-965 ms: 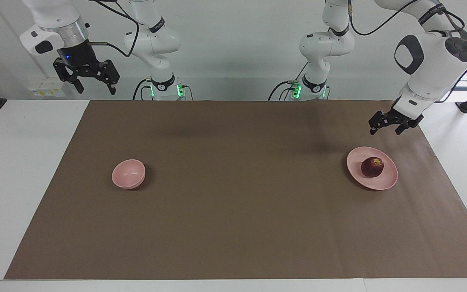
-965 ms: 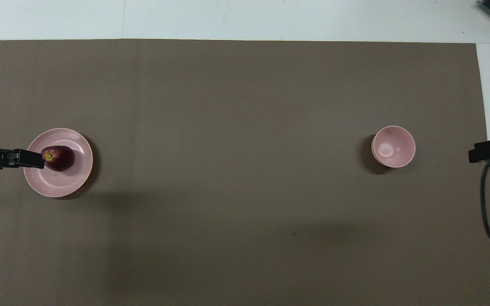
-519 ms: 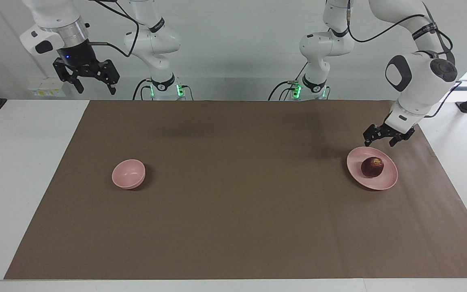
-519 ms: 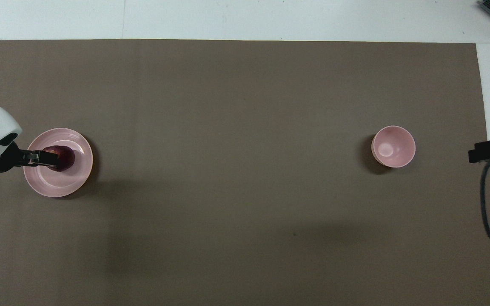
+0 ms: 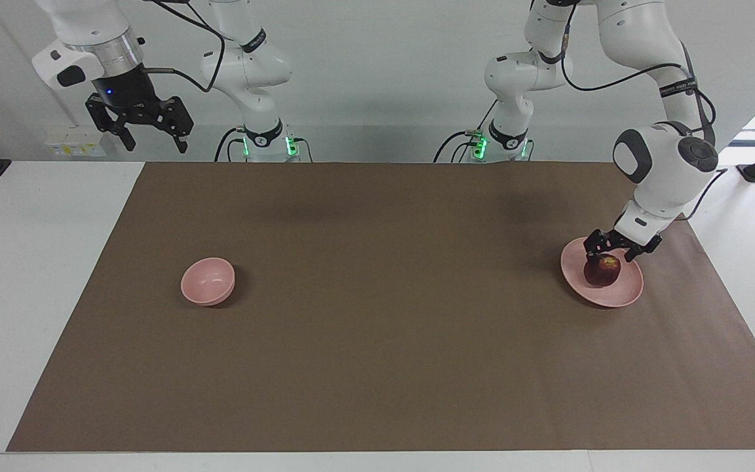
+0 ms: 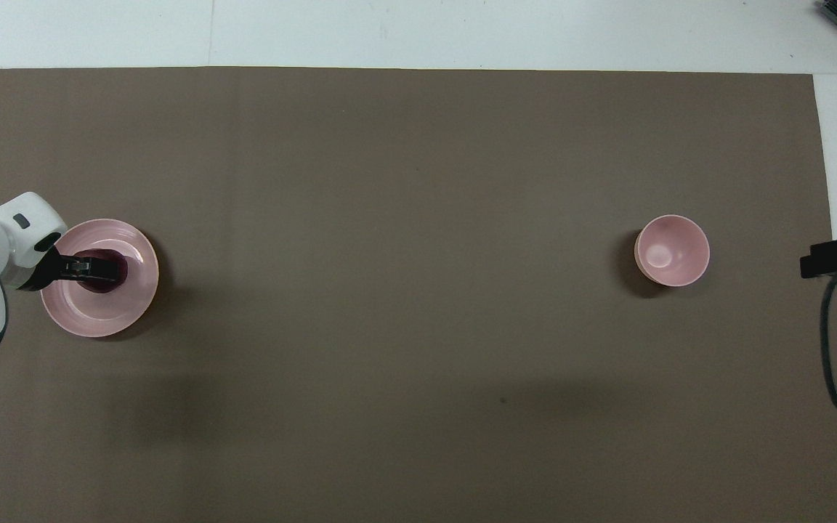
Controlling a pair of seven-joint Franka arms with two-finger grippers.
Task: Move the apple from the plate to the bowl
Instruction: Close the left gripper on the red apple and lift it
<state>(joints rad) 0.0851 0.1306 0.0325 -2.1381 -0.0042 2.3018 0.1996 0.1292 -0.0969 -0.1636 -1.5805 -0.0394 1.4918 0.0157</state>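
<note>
At right of the facing view we see the left gripper, jaws apart, over the apple on the plate; upper left, the right gripper waits, jaws apart

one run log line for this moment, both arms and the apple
left gripper: open, just above apple | apple: on plate | bowl: empty | right gripper: open, waiting raised
</note>
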